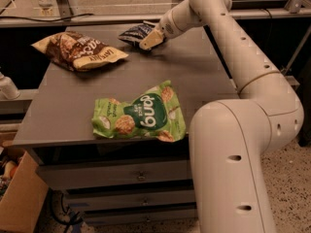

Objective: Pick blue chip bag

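The blue chip bag (132,33) is a small crinkled dark navy bag with white markings. It lies at the far edge of the grey table (73,110), near the middle. My gripper (148,41) reaches in from the right and sits low at the bag's right end, touching or overlapping it. My arm covers the right part of the bag. The bag rests on the table.
A yellow-and-brown bag (77,51) lies at the far left of the table. A green bag (140,118) lies near the front edge. My arm's large white body (233,164) stands at the table's right front. Drawers (116,176) sit below, and a cardboard box (19,198) is at lower left.
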`<state>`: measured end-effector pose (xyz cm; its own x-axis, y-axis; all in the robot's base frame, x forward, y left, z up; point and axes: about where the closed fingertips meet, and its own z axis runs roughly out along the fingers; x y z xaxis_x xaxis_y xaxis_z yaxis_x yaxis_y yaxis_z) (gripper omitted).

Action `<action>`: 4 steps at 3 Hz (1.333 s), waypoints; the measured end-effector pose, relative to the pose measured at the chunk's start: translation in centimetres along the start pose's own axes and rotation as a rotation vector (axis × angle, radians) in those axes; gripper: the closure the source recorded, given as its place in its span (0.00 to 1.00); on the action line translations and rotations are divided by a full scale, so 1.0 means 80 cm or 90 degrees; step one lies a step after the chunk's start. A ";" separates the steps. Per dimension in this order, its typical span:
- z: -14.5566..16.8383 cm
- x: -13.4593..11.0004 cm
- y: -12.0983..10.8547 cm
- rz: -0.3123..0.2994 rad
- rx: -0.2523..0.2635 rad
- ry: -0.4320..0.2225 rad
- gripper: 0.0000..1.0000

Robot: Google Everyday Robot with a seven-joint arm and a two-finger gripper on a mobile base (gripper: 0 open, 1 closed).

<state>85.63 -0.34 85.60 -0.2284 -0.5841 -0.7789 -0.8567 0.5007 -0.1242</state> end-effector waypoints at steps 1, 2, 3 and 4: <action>-0.001 0.001 0.000 0.000 0.002 0.000 0.65; -0.013 -0.002 -0.001 -0.004 0.011 -0.003 0.88; -0.050 -0.015 0.001 -0.017 0.032 -0.019 1.00; -0.101 -0.034 0.012 -0.030 0.057 -0.056 1.00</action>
<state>81.66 -3.47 92.56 -0.1441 -0.5524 -0.8210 -0.8201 0.5310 -0.2133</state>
